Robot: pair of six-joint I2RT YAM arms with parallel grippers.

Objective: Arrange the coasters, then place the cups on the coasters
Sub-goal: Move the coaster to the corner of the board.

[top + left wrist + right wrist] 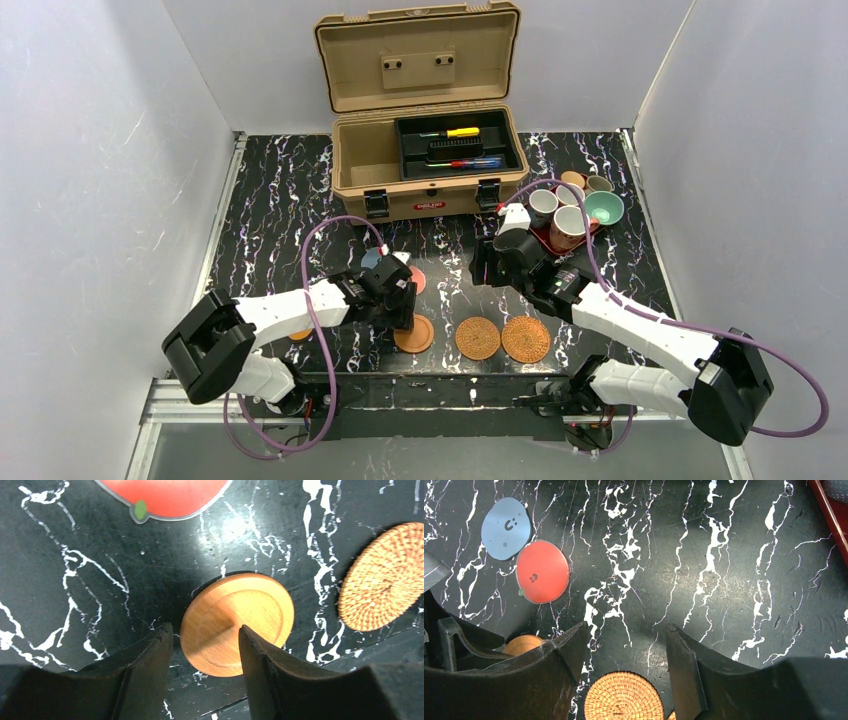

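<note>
**Left claw over the wooden disc, right claw waiting**

My left claw stands narrowly parted, tips pointing down at the wooden coaster. Nothing is clamped between the jaws. The disc lies flat on the counter and is wider than the gap, so one finger overlaps its face and the other sits just off its rim. I cannot tell whether the tips touch the wood.

I judge this coaster light, stiff and smooth, with a low rim that gives little to catch. Taking it across the full width would need a wider claw. Pinching one edge or nudging it flat along the counter looks safer, though smooth wood may slip.

Just beside it to the right lie the two woven coasters, almost touching each other; their rough weave should grip better. Beyond my left claw lie the red coaster and the blue-grey coaster, touching.

My right claw hangs wide and empty over bare counter. The cups are crowded on the red tray at the far right, none on a coaster yet.
</note>
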